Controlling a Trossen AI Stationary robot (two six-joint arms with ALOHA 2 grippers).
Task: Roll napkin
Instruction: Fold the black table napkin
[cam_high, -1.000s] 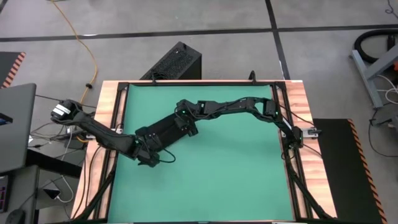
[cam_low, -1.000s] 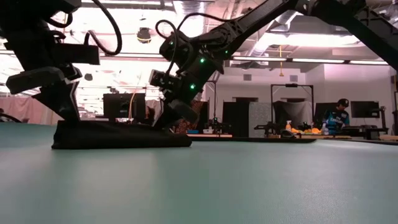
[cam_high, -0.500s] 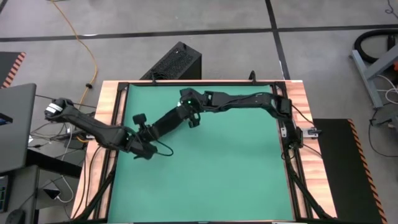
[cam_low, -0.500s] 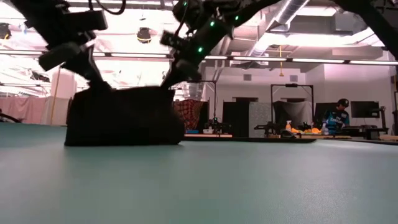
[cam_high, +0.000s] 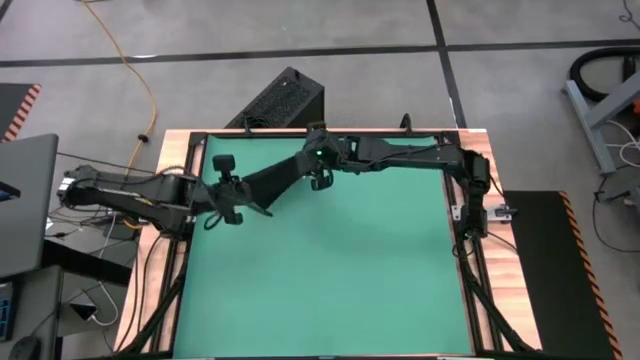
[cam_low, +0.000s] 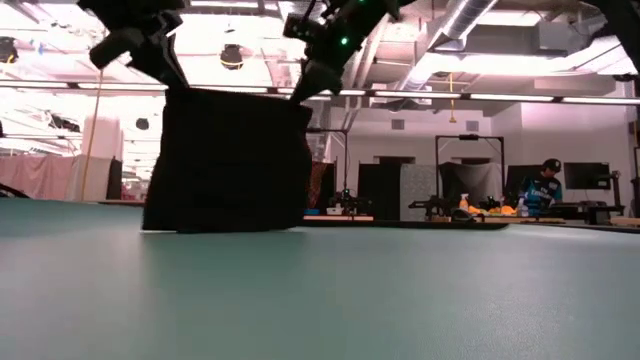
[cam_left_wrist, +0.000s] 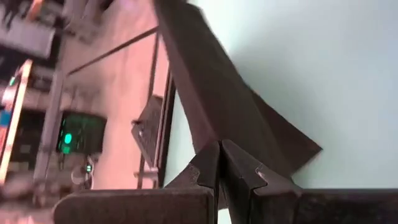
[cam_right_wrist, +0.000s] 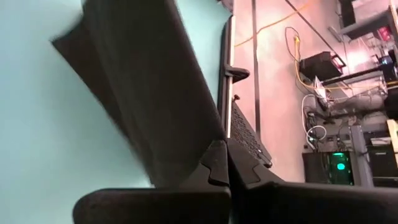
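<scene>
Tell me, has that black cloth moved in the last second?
Yes. The napkin has been lifted: in the low view it lay flat on the green table and now hangs tall from both grippers, its lower edge still at the table.

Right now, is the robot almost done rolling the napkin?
Not yet. Done: the left gripper and right gripper have each pinched a top corner of the napkin. In hand: it hangs between them like a curtain, its bottom edge on the green table. Left: laying it down and rolling it, since no roll shows.
</scene>
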